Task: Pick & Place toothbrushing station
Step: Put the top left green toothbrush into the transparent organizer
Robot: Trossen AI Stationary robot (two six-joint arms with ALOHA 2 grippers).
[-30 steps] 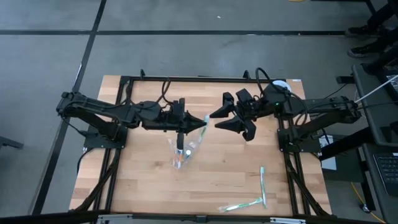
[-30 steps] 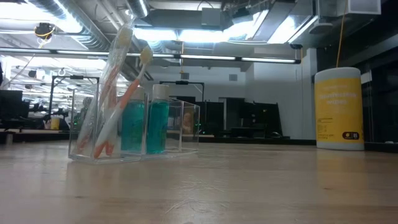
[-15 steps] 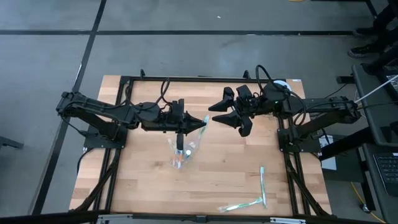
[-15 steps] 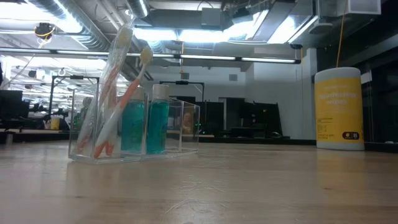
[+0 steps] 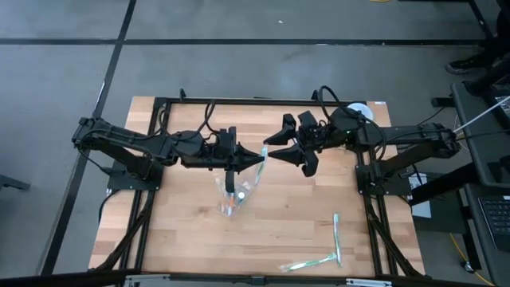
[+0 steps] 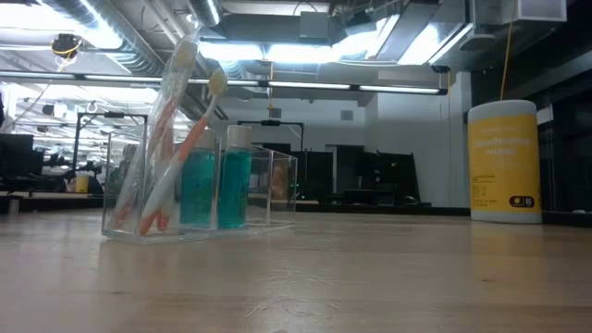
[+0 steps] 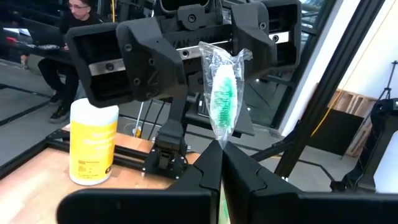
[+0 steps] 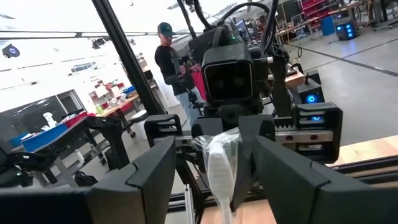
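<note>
Nearest you, at the table's front edge: two wrapped brushes (image 5: 335,237) lay loose on the wood (image 5: 183,239), crossing near the right corner, untouched by either arm.

Mid-table: the clear toothbrush holder stood just below the left arm's wrist. It was not empty.

Above it, the handover point. Your left gripper (image 5: 256,157) was clenched on the neck of a wrapped brush (image 7: 222,93); the left wrist view showed both fingers pinched together under the packet, green head standing upright above them. It was off the table, held in the air between the two arms.

Facing it: your right gripper (image 5: 275,149), fingers spread wide, one either side of that same packet. The right wrist view showed the white wrapped end (image 8: 222,168) sitting in the gap, not yet touched by either pad.

Step in hand, as judged: a pass from left to right, right arm lined up but not gripping.

Next move, as judged: you would need to close the right fingers on the packet first, and only then loosen the left, or it drops.

Mid-table again: the clear holder (image 6: 199,190) with two orange-and-white brushes leaning in it and a teal bottle (image 6: 235,180), the likely destination. It showed in the low view and the high view.

Farthest: a yellow canister (image 6: 503,162) at the back right corner.
</note>
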